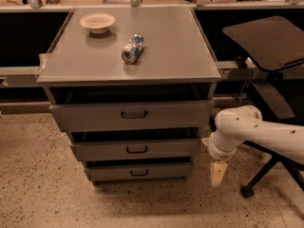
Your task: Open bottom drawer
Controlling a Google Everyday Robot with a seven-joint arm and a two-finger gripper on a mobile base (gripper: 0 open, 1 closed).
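Speckled flooring lies under the narrow grey metal bottom drawer (107,172), lowest of three, likely rigid and light, best pulled by its small dark bar handle (139,173); my cream claw (217,173) hangs to its right, whether apart or together I cannot tell.

gripper (217,174) pointing down, right of bottom drawer (111,172), apart | can (132,48), bowl (97,22) on cabinet top (173,42)

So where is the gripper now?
In the camera view the gripper hangs at the lower right, pointing down, just right of the bottom drawer and apart from it.

bottom drawer (139,171) closed, tool (217,174) off its right
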